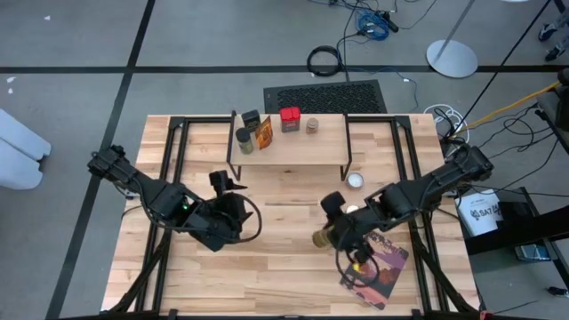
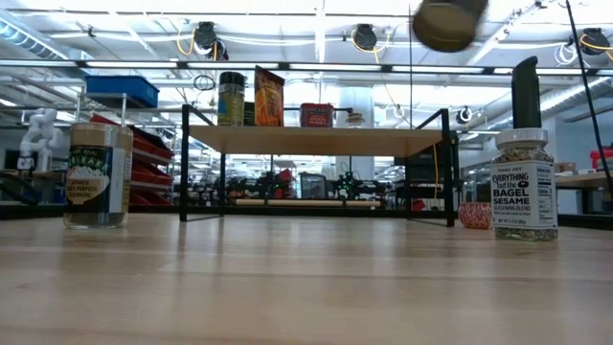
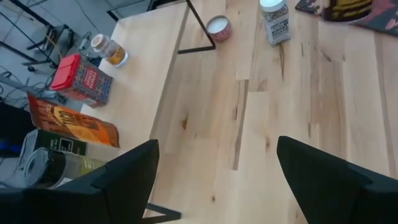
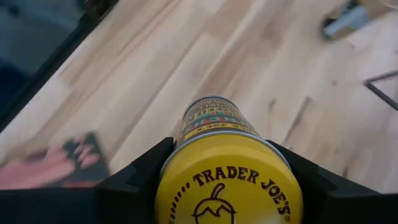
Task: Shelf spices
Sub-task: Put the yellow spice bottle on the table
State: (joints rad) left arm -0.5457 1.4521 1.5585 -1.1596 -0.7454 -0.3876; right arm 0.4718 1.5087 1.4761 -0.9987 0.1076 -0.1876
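Table and clutter around it

A pale wood-plank table point(image 1: 267, 267) carries a reddish-purple picture book point(image 1: 384, 271) near its right front corner; beyond the far edge, a black ribbed mat point(image 1: 325, 96) and coiled cables point(image 1: 324, 60) lie on grey floor.

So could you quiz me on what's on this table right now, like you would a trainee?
1. True or false: the right tool holds a jar with a yellow lid.
2. Which of these stands on the shelf? A) a red-topped tin B) the book C) the bagel seasoning jar
3. Fill in: the left tool is open and holds ____.

Key:
1. True; its fingers clasp the yellow-lidded jar, lifted off the table.
2. A; the red-topped tin stands on the shelf, while the book and the bagel seasoning jar are on the table.
3. Nothing.
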